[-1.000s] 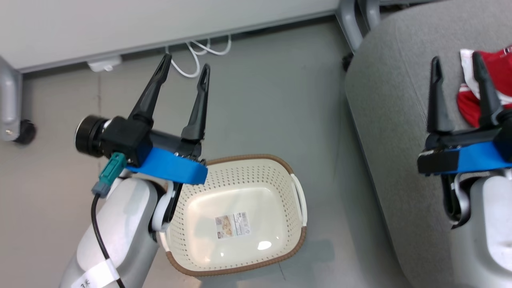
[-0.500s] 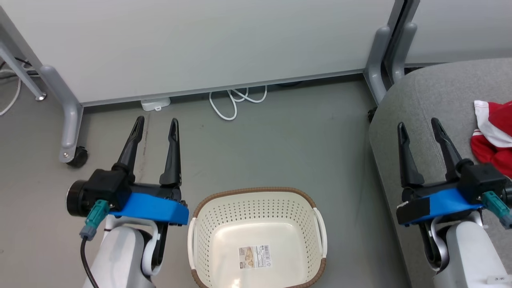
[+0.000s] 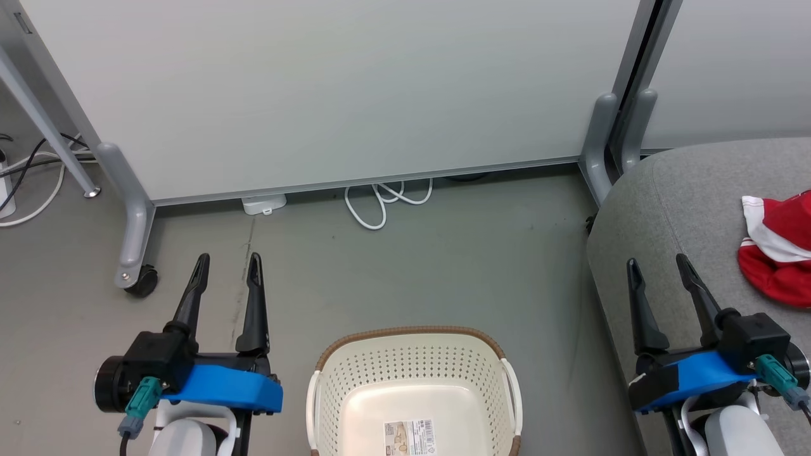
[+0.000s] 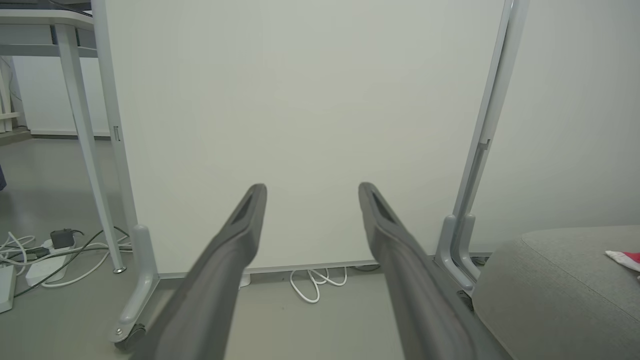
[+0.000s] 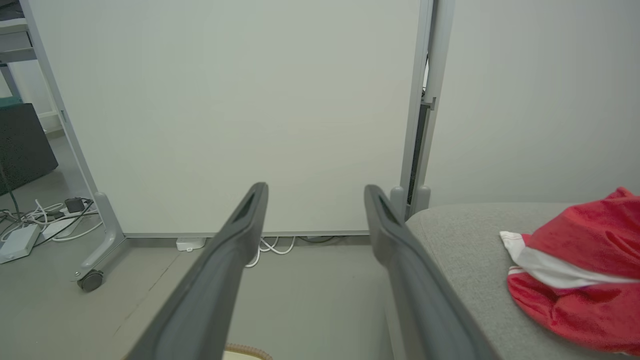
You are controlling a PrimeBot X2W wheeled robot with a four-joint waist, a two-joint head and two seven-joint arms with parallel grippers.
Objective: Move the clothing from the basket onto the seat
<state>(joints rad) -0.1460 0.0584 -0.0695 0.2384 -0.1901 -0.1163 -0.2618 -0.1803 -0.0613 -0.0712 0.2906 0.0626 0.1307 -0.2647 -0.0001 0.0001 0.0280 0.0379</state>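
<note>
The cream perforated basket with a brown rim stands on the floor at the bottom centre of the head view, holding nothing but its barcode sticker. Red and white clothing lies on the grey seat at the right edge; the right wrist view shows the clothing on the seat too. My left gripper hangs open over the floor left of the basket. My right gripper stands open above the seat's left part, left of the clothing. Both hold nothing.
A pale partition panel on grey wheeled legs stands behind the floor. White cables and a small white box lie at its foot. More cables lie at the far left.
The head view has tilted up, so the basket and both grippers now sit lower in it. Both grippers stay open and have straightened, fingers pointing up the view.
</note>
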